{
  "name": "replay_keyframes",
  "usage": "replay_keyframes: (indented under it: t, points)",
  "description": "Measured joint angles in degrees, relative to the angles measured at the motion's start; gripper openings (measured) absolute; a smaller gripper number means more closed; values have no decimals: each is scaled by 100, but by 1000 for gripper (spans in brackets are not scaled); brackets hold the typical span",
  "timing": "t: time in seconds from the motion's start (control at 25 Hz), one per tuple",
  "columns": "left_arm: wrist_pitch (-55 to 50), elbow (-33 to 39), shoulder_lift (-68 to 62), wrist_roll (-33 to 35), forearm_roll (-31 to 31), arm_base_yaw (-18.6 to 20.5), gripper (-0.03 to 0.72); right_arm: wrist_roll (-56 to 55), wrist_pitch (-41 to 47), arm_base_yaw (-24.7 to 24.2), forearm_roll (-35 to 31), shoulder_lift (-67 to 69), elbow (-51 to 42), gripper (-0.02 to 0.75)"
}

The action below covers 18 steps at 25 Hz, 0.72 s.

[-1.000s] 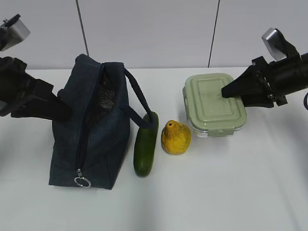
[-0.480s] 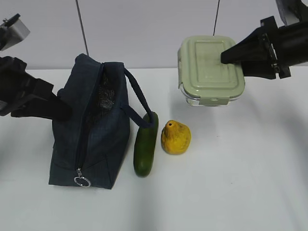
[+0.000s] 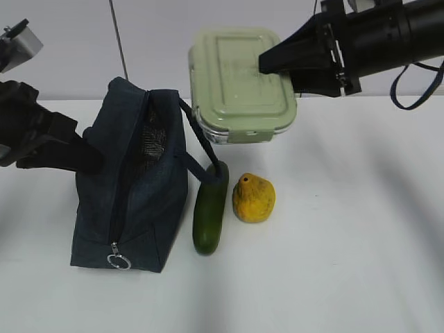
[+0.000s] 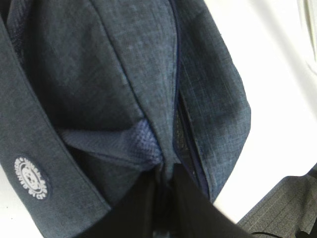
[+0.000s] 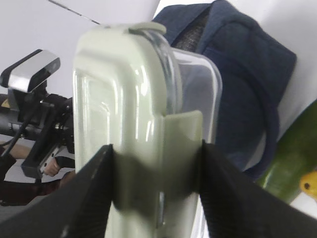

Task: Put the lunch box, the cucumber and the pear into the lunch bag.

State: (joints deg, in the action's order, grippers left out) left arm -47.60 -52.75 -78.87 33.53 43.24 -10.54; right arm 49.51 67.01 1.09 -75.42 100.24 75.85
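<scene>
My right gripper (image 3: 272,64) is shut on the lunch box (image 3: 239,82), a clear container with a sage-green lid, and holds it in the air just right of the lunch bag (image 3: 132,187); the wrist view shows both fingers clamping the box (image 5: 143,124). The navy bag stands on the table with its zipper open and mesh lining showing. My left gripper (image 3: 94,159) is shut on the bag's left side fabric (image 4: 163,163). The dark green cucumber (image 3: 210,208) lies beside the bag, and the yellow-orange pear (image 3: 254,198) stands to its right.
The bag's strap handle (image 3: 198,142) loops out toward the cucumber, under the raised box. A silver ring pull (image 3: 118,262) hangs at the bag's near end. The white table (image 3: 347,243) ends at a pale wall behind.
My right gripper has lifted the lunch box off the table and carried it left, from the right side to beside the bag's opening. The left gripper and bag have not moved.
</scene>
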Motion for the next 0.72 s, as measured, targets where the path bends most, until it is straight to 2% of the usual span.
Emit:
replay_keyframes:
  t: [0.28,0.72]
  points:
    - [31,0,0,0,5,0,1,0,-259,579,-116,0,52,393]
    - [36,0,0,0,133,0,1,314,-1191,1143,-525,35,52,393]
